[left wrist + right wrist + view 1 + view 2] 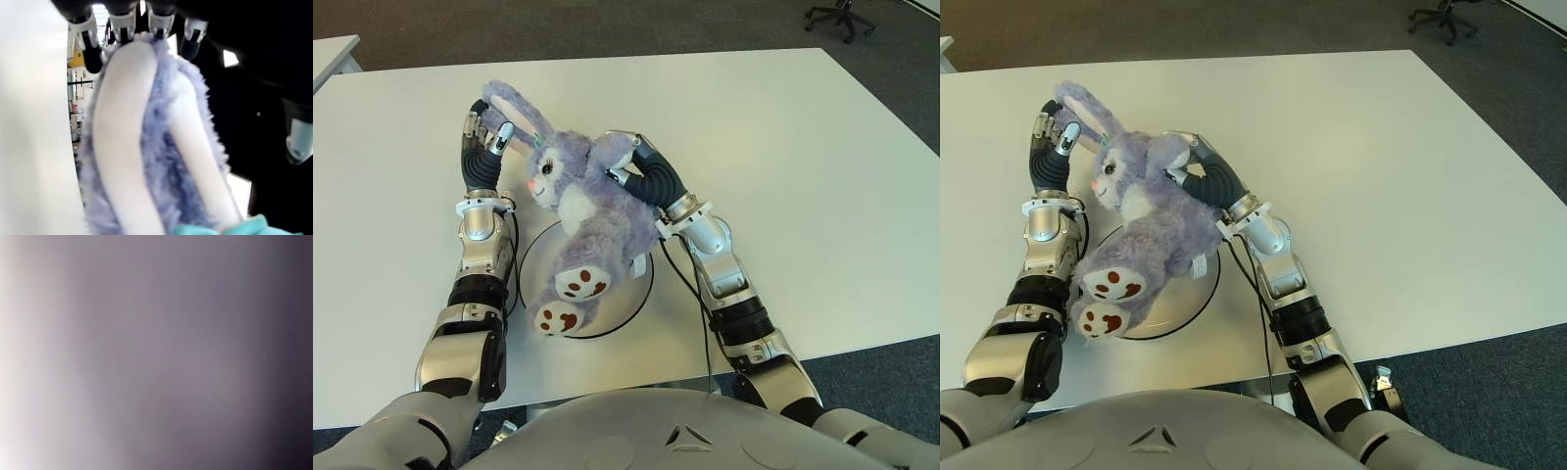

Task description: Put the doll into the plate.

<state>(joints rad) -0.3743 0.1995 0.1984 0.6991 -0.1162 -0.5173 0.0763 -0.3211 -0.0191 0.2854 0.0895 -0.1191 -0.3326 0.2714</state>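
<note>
White table [803,147]: right hand clasps doll above plate, left hand [484,147] open at its ears.

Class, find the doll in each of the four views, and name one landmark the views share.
Left eye: doll centre-left, between both hands, feet over plate.
Right eye: doll left of centre, over plate.
Left wrist: its ears fill the frame.
Right wrist: nothing recognisable.
Landmark: the plate, eye views only.

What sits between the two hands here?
The doll: left hand is open beside its ears, right hand is against its other side, its feet over the plate. Shows in both eye views.
</note>
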